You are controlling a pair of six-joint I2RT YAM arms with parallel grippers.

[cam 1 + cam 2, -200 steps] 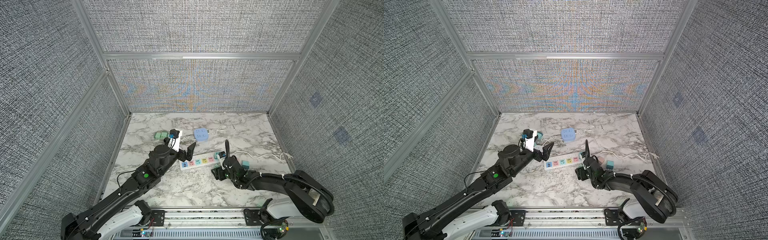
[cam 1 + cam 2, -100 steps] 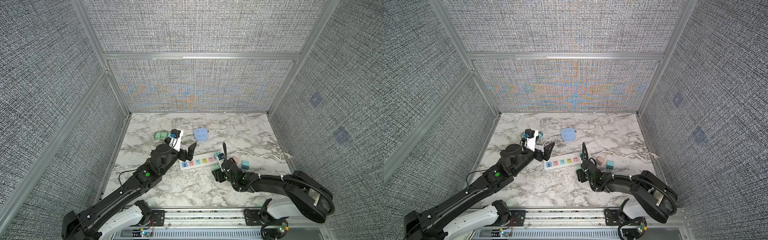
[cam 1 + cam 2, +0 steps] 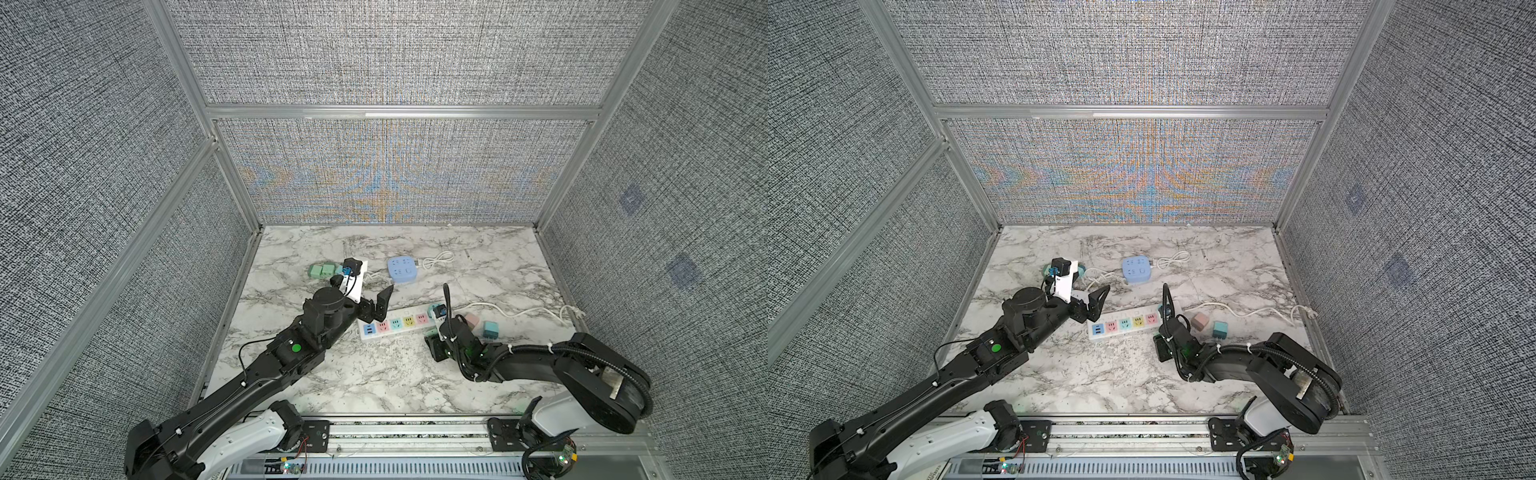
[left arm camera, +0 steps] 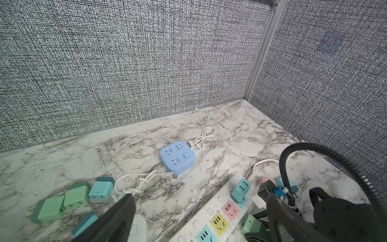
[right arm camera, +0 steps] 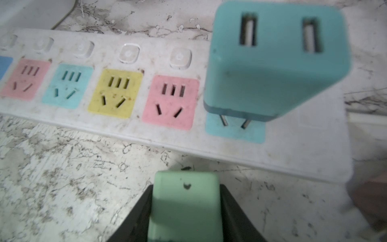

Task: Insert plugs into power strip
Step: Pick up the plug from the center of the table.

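The white power strip (image 3: 395, 326) (image 3: 1125, 325) with coloured sockets lies mid-table. A teal plug (image 5: 272, 62) (image 4: 240, 188) stands plugged into its end socket. My right gripper (image 5: 186, 188) (image 3: 435, 349) is shut on a mint green plug (image 5: 185, 205) (image 4: 251, 226), low over the marble just in front of the strip. My left gripper (image 3: 376, 305) (image 4: 199, 220) hangs open and empty over the strip's other end. Loose plugs lie about: a pink one (image 3: 472, 320) and a teal one (image 3: 490, 329) right of the strip, several green and teal ones (image 4: 76, 196) at the back left.
A blue cube socket (image 3: 402, 269) with a coiled white cord (image 3: 436, 259) sits behind the strip. The strip's white cable (image 3: 519, 311) runs toward the right wall. A white rounded unit (image 4: 138, 228) lies under my left gripper. Fabric walls enclose three sides.
My right gripper's jaws have closed on the mint green plug, after the arm shifted slightly left. The left arm has barely moved and stays open.
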